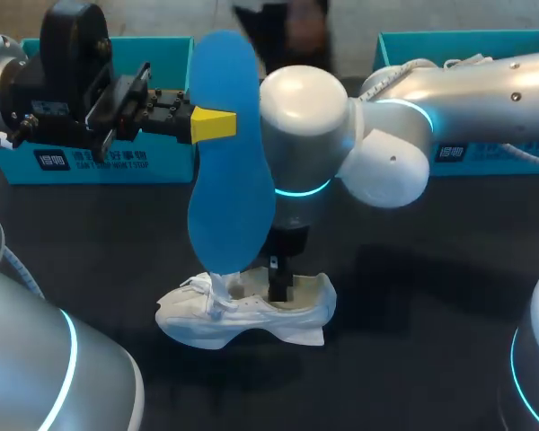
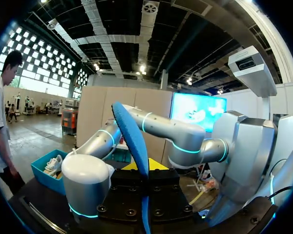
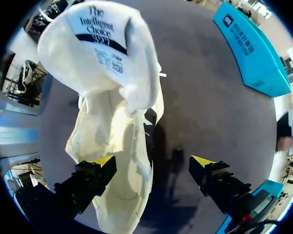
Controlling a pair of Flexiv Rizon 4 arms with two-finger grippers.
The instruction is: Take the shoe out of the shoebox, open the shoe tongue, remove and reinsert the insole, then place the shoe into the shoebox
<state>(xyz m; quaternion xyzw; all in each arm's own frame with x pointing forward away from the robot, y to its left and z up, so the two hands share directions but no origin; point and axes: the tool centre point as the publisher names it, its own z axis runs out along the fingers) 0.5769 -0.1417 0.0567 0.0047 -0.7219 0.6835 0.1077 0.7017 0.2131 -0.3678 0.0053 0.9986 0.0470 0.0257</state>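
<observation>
While raised above the tabletop [image 1: 413, 296], grips the blue insole [image 1: 229, 162] upright in the left gripper [image 1: 217, 126], fingers pinched narrow on its edge, lower end just over the white shoe [image 1: 251, 314]. Sits on its sole mid-tabletop, tongue [image 3: 102, 44] lifted. Spreads the right gripper's [image 3: 152, 163] fingers wide: one tip inside the shoe's opening, the other beside it over the tabletop, holding nothing.

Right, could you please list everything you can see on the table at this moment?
insole: one, blue, held upright above the shoe.
shoe: one, white, mid-table, tongue folded out.
shoeboxes: two, teal, far edge, one left, one right.
table: one, black.
left gripper: yellow-tipped, shut on the insole.
right gripper: yellow-tipped, open, one finger over the shoe's opening.
</observation>
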